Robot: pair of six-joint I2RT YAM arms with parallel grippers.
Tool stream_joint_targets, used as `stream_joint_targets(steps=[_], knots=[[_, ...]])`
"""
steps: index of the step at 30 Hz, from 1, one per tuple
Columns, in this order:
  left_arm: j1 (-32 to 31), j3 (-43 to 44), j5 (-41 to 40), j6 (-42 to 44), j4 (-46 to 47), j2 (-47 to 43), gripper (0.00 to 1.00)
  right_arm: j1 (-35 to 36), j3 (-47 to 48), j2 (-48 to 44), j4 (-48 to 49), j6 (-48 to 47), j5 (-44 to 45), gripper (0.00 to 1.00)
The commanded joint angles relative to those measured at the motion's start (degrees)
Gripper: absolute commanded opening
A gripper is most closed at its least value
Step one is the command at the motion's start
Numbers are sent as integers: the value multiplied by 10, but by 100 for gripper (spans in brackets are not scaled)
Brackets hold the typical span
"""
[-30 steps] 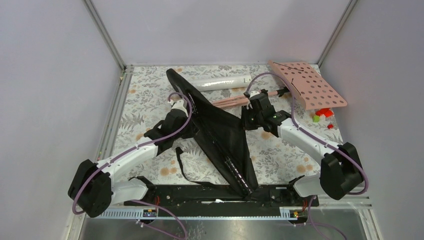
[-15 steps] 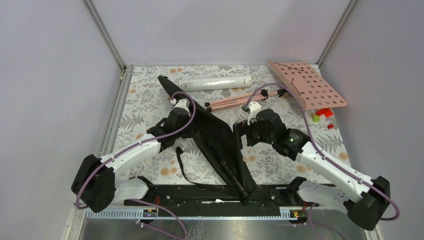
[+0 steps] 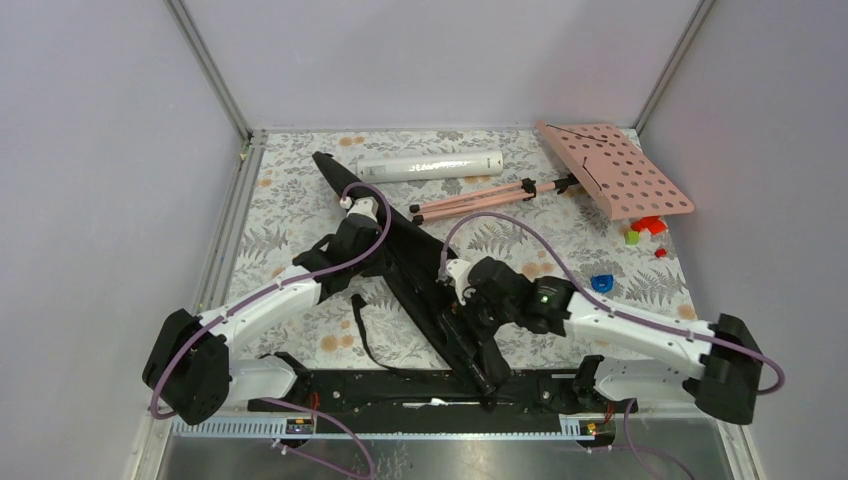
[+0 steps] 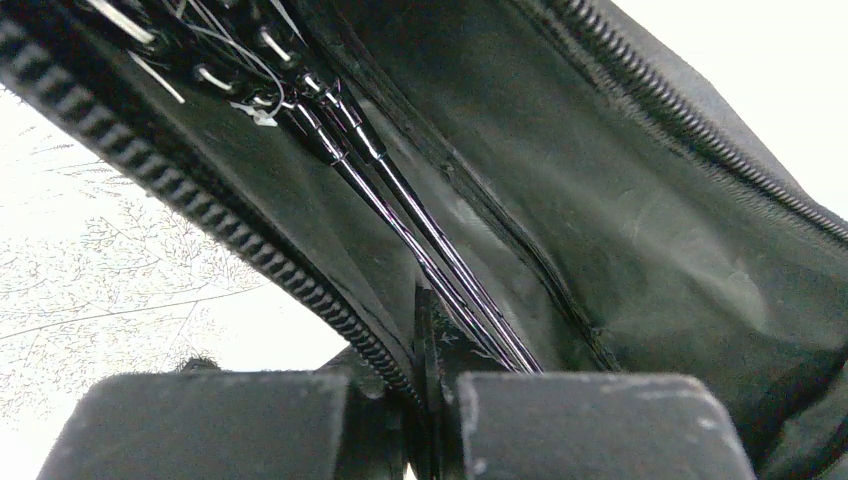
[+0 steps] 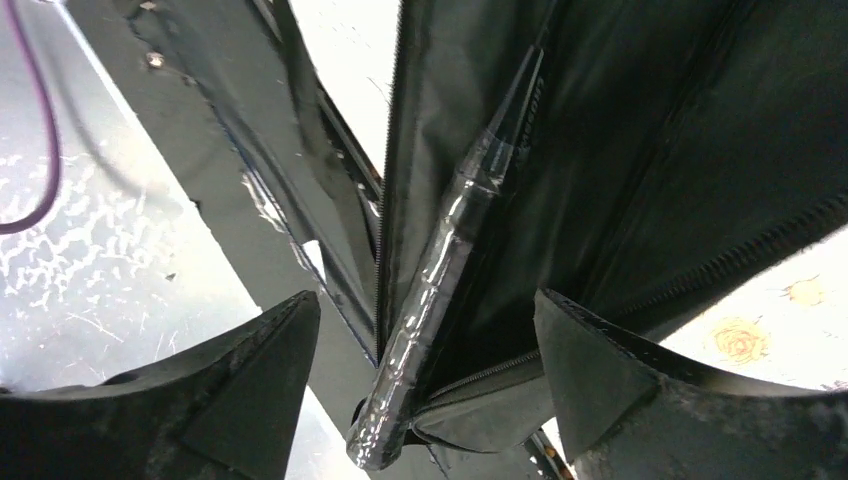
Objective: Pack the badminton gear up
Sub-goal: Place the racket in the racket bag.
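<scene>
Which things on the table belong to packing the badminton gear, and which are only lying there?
Belong to the job: black bag, rackets inside it, white tube.
Only lying there: pink music stand, coloured blocks, small blue object.

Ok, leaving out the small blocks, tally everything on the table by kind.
Black bag: 1
Rackets inside it: 2
White tube: 1
Pink music stand: 1
Small blue object: 1
Total: 6
</scene>
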Motion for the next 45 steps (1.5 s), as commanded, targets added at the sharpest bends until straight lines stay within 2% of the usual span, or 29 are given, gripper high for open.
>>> stream_joint_targets(steps=[1, 3, 7, 9, 10, 12, 14, 19, 26, 28, 30, 31, 34, 37, 39, 41, 44, 45], knots=[[1, 32, -28, 11, 15, -26, 0, 4, 27, 49, -8, 2, 25, 80], [1, 33, -33, 12, 12, -30, 0, 6, 29, 64, -9, 8, 25, 73], [1, 32, -30, 14, 12, -38, 0, 11, 20, 74, -14, 12, 38, 67], [1, 31, -26, 14, 10, -41, 0, 11, 19, 77, -10, 15, 45, 60], [1, 31, -25, 14, 10, -42, 0, 12, 19, 78, -8, 15, 46, 55], [1, 30, -24, 13, 12, -44, 0, 11, 25, 82, -3, 19, 53, 33], [0, 29, -21, 14, 13, -46, 0, 11, 34, 90, 5, 22, 59, 19], [-1, 26, -7, 17, 16, -47, 0, 12, 54, 110, 55, 38, 53, 0], [-4, 27, 15, 16, 20, -48, 0, 11, 84, 134, 94, 62, 77, 2], [-4, 28, 7, 16, 17, -49, 0, 11, 81, 139, 78, 57, 69, 22], [-4, 34, -1, 18, 12, -47, 0, 11, 70, 136, 59, 47, 65, 35], [-4, 36, -6, 18, 8, -46, 0, 11, 65, 134, 43, 39, 64, 45], [-4, 39, -15, 19, 4, -43, 0, 11, 43, 120, 6, 30, 66, 54], [-4, 42, -16, 20, 3, -41, 0, 12, 27, 108, -13, 38, 57, 56], [-4, 44, -20, 19, -1, -39, 0, 12, 15, 108, -10, 44, 43, 55], [-4, 45, -20, 18, -2, -39, 0, 14, 9, 116, -5, 50, 33, 48], [-4, 46, -11, 17, -3, -39, 0, 15, 10, 118, 18, 65, 48, 11], [-3, 46, -8, 17, -1, -39, 0, 15, 14, 114, 30, 71, 57, 3]])
